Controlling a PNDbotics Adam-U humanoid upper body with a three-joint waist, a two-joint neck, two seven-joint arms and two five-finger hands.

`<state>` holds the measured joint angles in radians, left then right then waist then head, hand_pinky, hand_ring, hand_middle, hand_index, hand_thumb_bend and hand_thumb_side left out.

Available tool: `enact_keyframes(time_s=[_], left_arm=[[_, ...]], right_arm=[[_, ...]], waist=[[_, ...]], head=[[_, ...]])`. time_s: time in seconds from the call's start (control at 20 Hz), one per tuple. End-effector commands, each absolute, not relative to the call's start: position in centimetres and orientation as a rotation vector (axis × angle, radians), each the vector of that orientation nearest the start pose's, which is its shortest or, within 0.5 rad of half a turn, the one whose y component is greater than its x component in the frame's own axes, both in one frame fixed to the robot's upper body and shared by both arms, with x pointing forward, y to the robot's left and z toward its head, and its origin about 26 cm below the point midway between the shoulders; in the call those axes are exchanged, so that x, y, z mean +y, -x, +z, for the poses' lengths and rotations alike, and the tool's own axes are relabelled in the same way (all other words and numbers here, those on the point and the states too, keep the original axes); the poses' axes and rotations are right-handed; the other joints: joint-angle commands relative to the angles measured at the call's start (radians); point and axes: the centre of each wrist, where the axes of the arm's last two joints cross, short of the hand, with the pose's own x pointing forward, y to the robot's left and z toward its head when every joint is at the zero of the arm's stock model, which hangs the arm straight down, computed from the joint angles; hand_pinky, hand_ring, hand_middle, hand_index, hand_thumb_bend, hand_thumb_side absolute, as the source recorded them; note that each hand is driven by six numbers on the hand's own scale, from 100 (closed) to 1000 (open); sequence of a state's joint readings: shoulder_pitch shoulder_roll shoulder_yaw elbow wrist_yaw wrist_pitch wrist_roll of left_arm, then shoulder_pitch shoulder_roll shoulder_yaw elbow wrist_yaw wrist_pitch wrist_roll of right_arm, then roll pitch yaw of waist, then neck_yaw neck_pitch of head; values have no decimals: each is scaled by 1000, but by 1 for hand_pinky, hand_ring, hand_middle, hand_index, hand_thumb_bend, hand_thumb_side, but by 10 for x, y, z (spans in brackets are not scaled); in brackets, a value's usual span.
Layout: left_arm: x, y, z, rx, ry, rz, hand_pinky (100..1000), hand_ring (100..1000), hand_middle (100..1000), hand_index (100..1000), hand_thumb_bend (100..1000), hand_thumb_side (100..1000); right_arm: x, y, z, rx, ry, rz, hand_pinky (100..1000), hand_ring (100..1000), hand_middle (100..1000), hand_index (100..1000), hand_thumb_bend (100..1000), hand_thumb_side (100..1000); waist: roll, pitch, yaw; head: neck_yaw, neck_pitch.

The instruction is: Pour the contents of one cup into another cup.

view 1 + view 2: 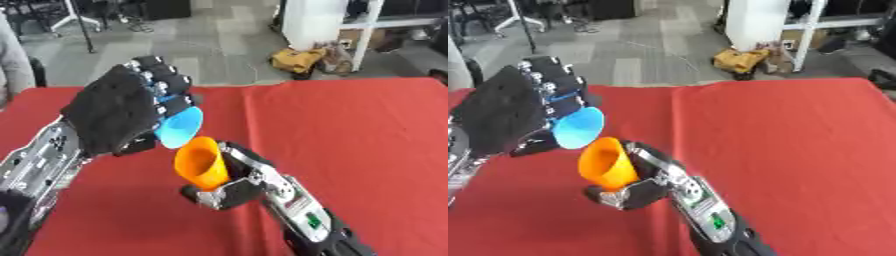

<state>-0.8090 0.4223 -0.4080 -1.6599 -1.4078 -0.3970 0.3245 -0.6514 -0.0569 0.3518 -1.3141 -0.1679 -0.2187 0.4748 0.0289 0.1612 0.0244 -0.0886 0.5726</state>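
My left hand (118, 112) is raised over the red table (350, 130), its fingers curled round a blue cup (181, 128) that is tipped on its side, mouth facing down and right. Just below it my right hand (229, 190) is shut on an orange cup (203, 163), held nearly upright and leaning left, mouth up toward the blue cup. The rims of the two cups almost touch. I cannot see what either cup holds.
The red cloth covers the whole table, with open surface to the right and far side. Beyond the far edge lies grey floor with a yellow bag (302, 60), a white post (363, 35) and stand legs.
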Motion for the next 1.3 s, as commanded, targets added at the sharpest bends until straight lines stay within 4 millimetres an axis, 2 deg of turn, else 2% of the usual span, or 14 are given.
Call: enact_keyframes(time_s=[0.05, 0.35, 1.0, 1.3], left_arm=[[152, -368, 262, 2062, 1265, 1320, 427, 393, 350, 644, 620, 100], [153, -367, 264, 2064, 1279, 1308, 430, 395, 352, 644, 621, 100], [160, -351, 289, 2058, 1320, 1199, 439, 410, 361, 644, 632, 100], [157, -352, 285, 2051, 1301, 1235, 439, 407, 358, 644, 635, 100]], right_arm=[[-92, -393, 125, -1957, -736, 975, 702, 425, 685, 754, 326, 100], [-93, -393, 124, -1955, -734, 976, 702, 425, 685, 754, 326, 100], [-94, -394, 124, -1954, -727, 975, 702, 425, 685, 754, 326, 100], [-94, -394, 124, -1955, -727, 975, 701, 425, 685, 754, 326, 100]], waist=[[1, -17, 0], [1, -17, 2], [4, -20, 9], [3, -20, 8]], head=[[-2, -6], [-3, -6], [-8, -6], [-8, -6]])
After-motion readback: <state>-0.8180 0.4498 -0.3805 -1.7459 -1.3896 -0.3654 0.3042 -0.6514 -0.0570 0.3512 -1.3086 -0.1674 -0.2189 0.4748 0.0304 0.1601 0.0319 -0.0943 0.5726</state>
